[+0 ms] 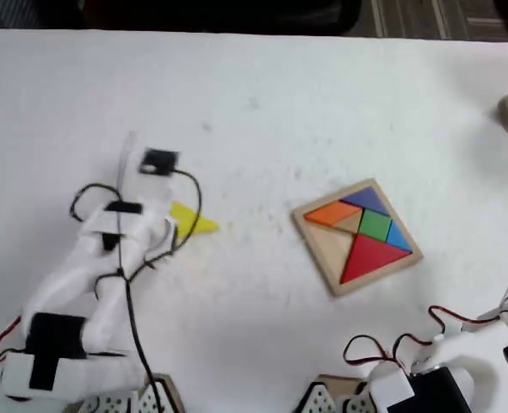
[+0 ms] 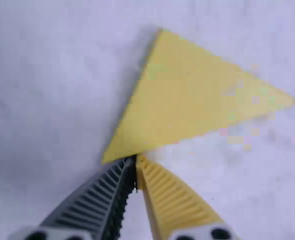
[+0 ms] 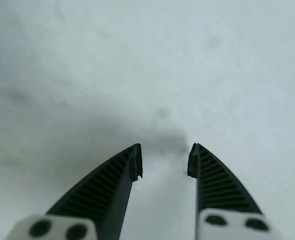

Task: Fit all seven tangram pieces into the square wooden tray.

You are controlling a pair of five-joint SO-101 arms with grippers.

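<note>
Your left gripper (image 2: pixel 135 162), ribbed jaws together, touches a corner of the flat yellow triangle (image 2: pixel 187 100); your right gripper (image 3: pixel 165 160) gapes over the white table (image 3: pixel 137 60).

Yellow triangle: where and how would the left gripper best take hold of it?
Probably from straight above, pinching the two edges at a narrow corner. The yellow triangle lies flat on the table, so only its edges are reachable; the left gripper, shut at one edge, must open first.

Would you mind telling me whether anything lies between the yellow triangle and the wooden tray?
Nothing visible does: only bare white table lies between the yellow triangle and the wooden tray.
</note>
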